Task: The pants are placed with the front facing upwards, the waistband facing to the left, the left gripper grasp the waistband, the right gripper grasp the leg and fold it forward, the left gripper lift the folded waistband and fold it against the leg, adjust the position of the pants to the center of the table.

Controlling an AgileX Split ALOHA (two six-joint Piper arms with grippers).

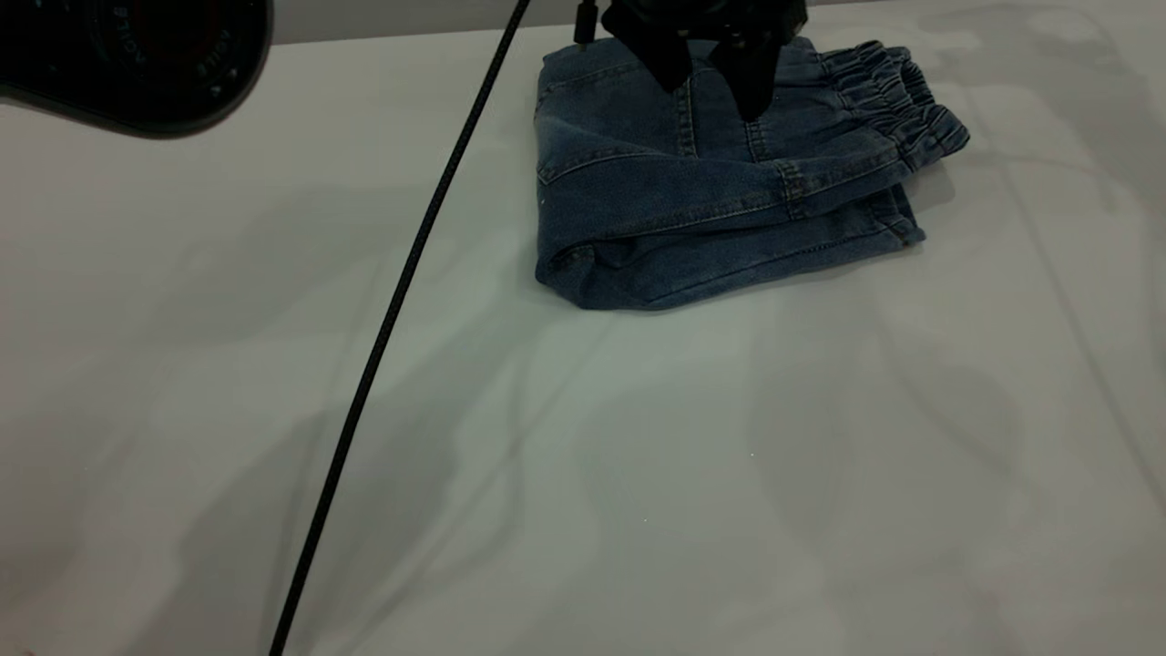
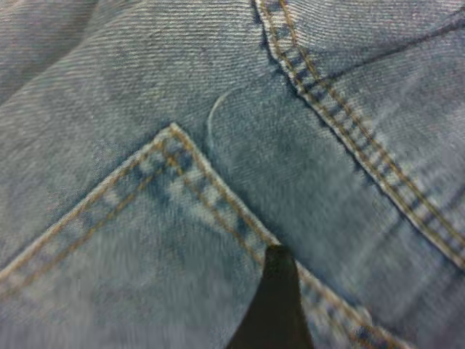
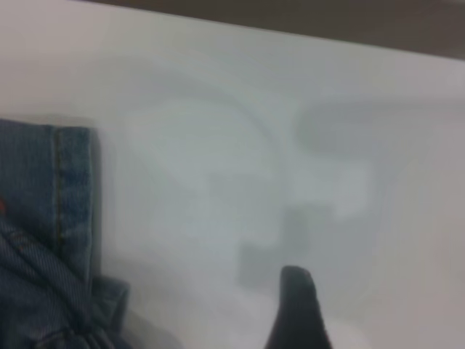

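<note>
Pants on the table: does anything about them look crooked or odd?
The folded pants lie by the table's far edge, not centred, under the left hand. Their layers are askew: the waistband juts past the layer below. A black cable also crosses the table.

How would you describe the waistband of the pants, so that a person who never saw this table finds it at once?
On the pale table lies one folded bundle of blue denim pants, near the far edge in the exterior view. The waistband is the band along the bundle's top layer at that view's right end. Unlike the flat stitched hems and seams around it, it is puckered into small tight ridges.
</note>
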